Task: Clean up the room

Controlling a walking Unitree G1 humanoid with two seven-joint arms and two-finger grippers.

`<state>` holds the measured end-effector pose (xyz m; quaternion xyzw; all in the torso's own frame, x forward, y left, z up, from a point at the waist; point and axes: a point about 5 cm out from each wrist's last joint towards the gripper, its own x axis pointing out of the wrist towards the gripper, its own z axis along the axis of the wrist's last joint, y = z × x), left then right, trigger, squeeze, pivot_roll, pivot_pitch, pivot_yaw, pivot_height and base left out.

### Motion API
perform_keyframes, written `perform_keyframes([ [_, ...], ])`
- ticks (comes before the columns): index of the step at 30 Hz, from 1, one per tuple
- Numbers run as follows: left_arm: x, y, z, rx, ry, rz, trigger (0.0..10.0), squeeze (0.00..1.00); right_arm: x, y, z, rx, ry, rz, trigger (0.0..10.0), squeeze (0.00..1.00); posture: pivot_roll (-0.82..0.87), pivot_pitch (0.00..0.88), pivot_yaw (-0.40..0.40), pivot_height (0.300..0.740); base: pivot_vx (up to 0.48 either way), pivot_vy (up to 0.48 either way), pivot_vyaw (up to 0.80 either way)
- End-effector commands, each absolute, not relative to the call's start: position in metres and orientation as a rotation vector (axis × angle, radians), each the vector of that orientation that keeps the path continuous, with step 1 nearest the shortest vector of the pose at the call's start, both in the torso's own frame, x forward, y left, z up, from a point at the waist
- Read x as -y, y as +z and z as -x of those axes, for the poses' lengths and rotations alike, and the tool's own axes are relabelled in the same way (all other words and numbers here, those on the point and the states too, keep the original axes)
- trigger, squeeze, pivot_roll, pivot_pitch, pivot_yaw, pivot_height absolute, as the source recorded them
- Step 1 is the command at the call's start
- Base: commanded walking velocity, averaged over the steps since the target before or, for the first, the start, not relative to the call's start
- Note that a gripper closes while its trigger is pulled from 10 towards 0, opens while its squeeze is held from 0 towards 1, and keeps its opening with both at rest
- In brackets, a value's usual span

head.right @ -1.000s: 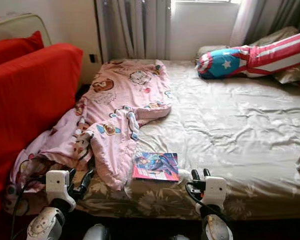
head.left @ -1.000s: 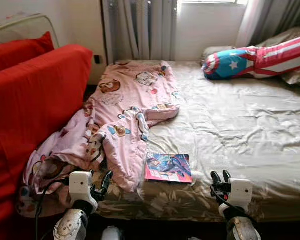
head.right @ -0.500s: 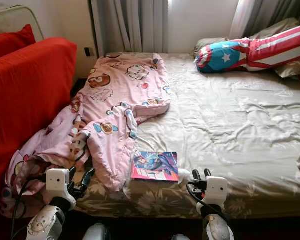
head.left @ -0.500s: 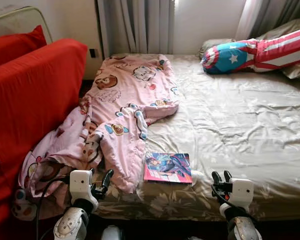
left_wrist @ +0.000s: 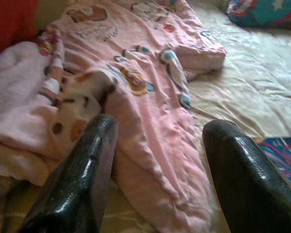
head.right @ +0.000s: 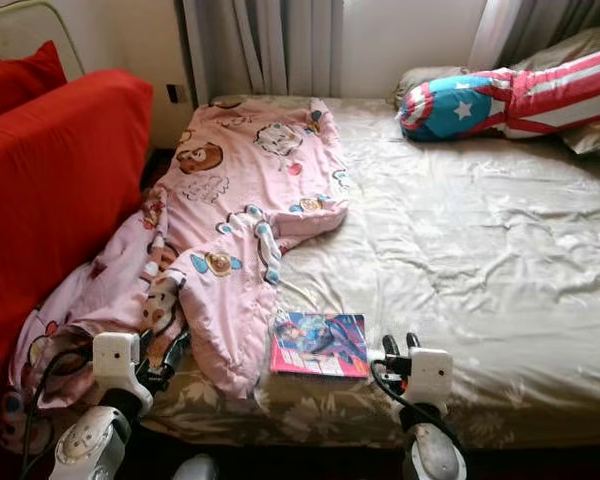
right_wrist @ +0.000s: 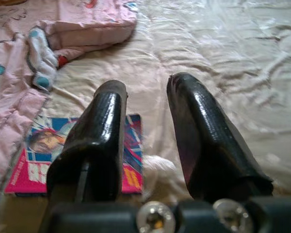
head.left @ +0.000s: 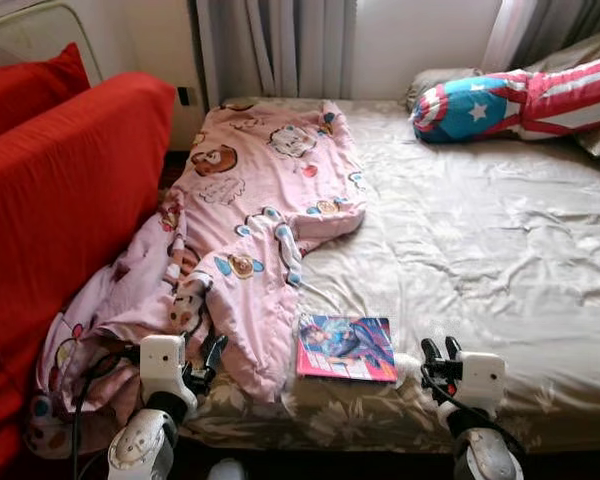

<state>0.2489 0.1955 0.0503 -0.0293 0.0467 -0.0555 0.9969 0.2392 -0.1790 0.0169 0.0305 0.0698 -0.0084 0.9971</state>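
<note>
Black-fingered left gripper (head.left: 208, 360), fingers apart, hovers at the lower left of the frame over the pink blanket (head.left: 250, 220) draped off the bed (head.left: 480, 240); the right gripper (head.left: 439, 352), also apart, sits lower right beside a colourful book (head.left: 346, 346) near the bed's edge

Home bedroom, unmade bed (head.left: 500, 250) with rumpled beige sheet, pink cartoon blanket (head.left: 250, 220), star-striped pillow (head.left: 520, 100), curtained window (head.left: 280, 45), red sofa (head.left: 60, 200)
</note>
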Motion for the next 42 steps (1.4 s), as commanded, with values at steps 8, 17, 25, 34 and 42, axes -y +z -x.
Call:
perform_keyframes([
  [8, -0.195, 0.050, -0.248, -0.101, -0.115, 0.063, 10.0, 0.00, 0.174, 0.013, -0.238, -0.164, 0.033, -0.042, 10.0, 0.00, -0.03, 0.065, -0.010, 0.641, 0.335, 0.000, 0.00],
  [17, -0.194, 0.050, -0.248, -0.105, -0.122, 0.065, 10.0, 0.00, 0.175, 0.011, -0.237, -0.180, 0.032, -0.042, 10.0, 0.00, -0.03, 0.075, -0.008, 0.641, 0.336, 0.000, 0.00],
  [25, -0.194, 0.054, -0.246, -0.099, -0.126, 0.059, 10.0, 0.00, 0.179, 0.000, -0.249, -0.260, -0.002, -0.149, 10.0, 0.26, -0.01, 0.116, 0.007, 0.641, 0.080, 0.000, 0.00],
  [34, -0.191, 0.065, -0.240, -0.089, -0.155, 0.053, 10.0, 0.00, 0.179, -0.009, -0.273, -0.385, -0.072, -0.360, 10.0, 1.00, 0.03, 0.177, 0.041, 0.641, 0.000, 0.000, 0.00],
  [42, -0.193, 0.071, -0.235, -0.100, -0.173, 0.037, 10.0, 0.00, 0.178, -0.017, -0.279, -0.499, -0.160, -0.436, 10.0, 1.00, 0.08, 0.231, 0.067, 0.641, 0.000, 0.000, 0.00],
])
